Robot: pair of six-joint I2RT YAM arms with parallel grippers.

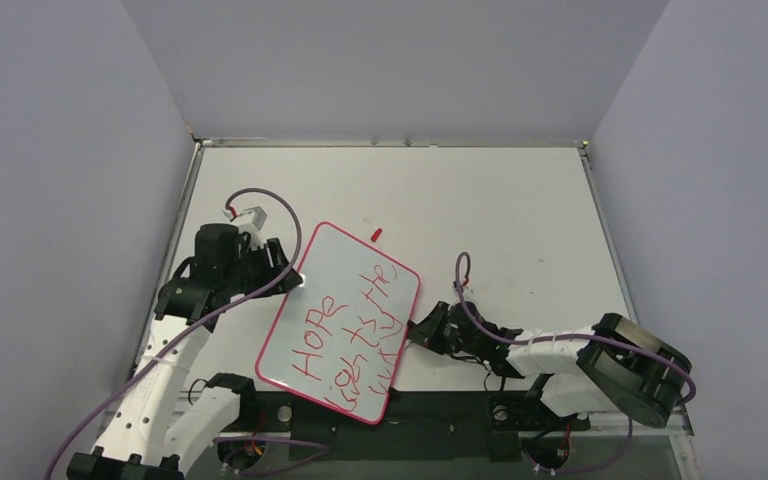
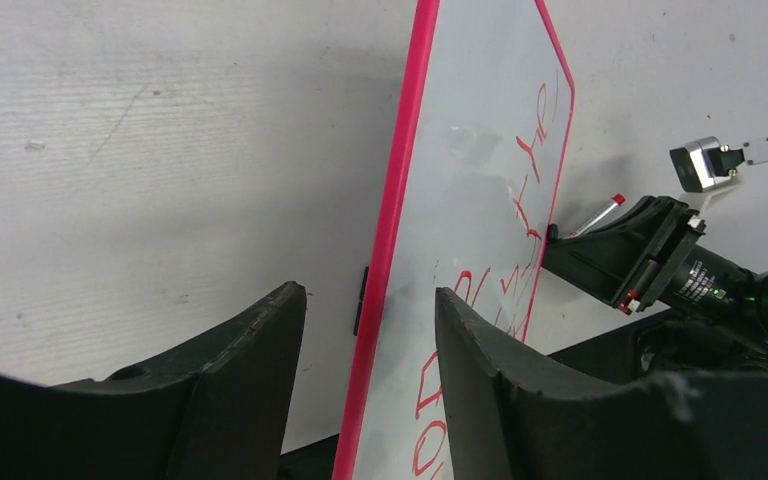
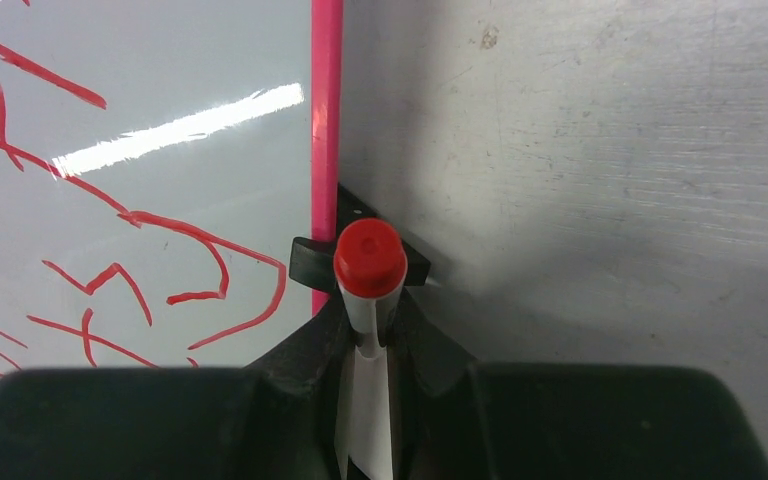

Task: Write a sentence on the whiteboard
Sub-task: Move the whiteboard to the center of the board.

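Note:
The whiteboard (image 1: 345,320) lies askew in front of both arms, its pink rim (image 2: 395,200) running up the left wrist view. The sentence (image 1: 350,335) in red marker starts with "HOPE" and fills the board in uneven lines. My left gripper (image 1: 295,276) is at the board's left edge, open (image 2: 370,320). One finger stands on each side of the rim, with a gap showing on the outer side. My right gripper (image 1: 423,330) is at the board's right edge, shut on a white marker (image 3: 369,300) whose red end (image 3: 369,257) sits just beside the rim (image 3: 326,120).
A small red piece (image 1: 377,235) lies on the grey-white tabletop (image 1: 520,220) just past the middle of the board's far edge. Grey walls close in the table on the left, back and right. The right arm (image 2: 700,280) shows beyond the board in the left wrist view.

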